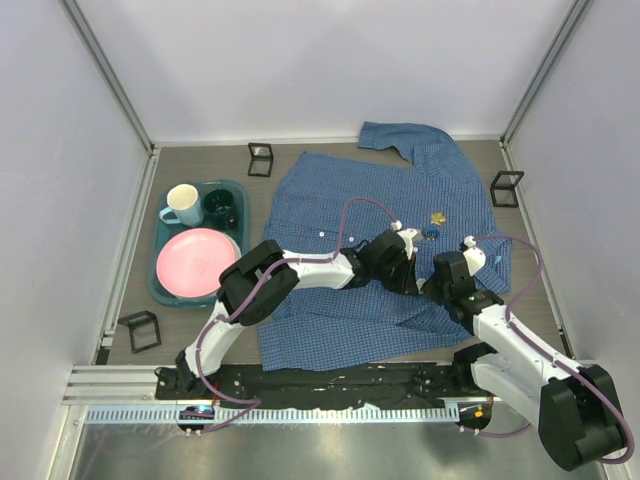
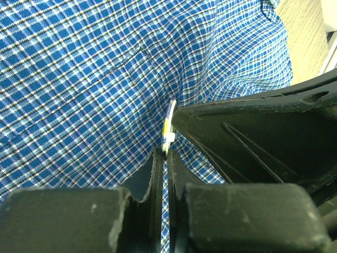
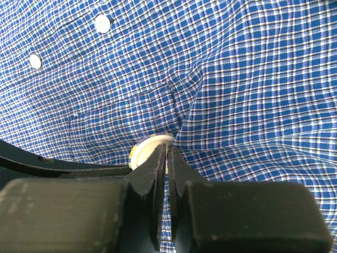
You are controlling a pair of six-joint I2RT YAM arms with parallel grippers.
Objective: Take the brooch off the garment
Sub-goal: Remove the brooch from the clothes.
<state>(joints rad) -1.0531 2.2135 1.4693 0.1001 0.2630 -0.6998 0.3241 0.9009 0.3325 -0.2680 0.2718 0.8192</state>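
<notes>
The big blue small-checked button-up shirt [image 1: 380,200] lies spread on the table, from the middle out toward the far right corner. The round cream-and-yellow brooch [image 3: 143,149] sits on it right of the middle, somewhat toward the near edge. In the top view it shows as a small pale spot where the two arms meet.

The left pincer [image 2: 162,158] is closed to a thin slit with its tips just under the brooch, which shows edge-on there. I cannot tell whether it clamps cloth, the brooch's back, or nothing. The right pincer [image 3: 166,158] is likewise almost shut, with its tips at the brooch's rim. Whether it truly bites the disc is not clear. The cloth puckers in folds that run toward the brooch.

The main risk, as I judge it, is pulling before the fastening lets go. The shirt would then rise with the brooch, drag across the table, or tear at the pin hole. A shallow hold on the rim could slip, so the disc snaps back or drops into a fold. The two pincers sit very close together, so a careless twist could knock one against the other. A yellow star-shaped pin [image 1: 437,217] and a small blue round pin [image 1: 431,232] lie just beyond, toward the far edge, and a dragged shirt would shift them too.
</notes>
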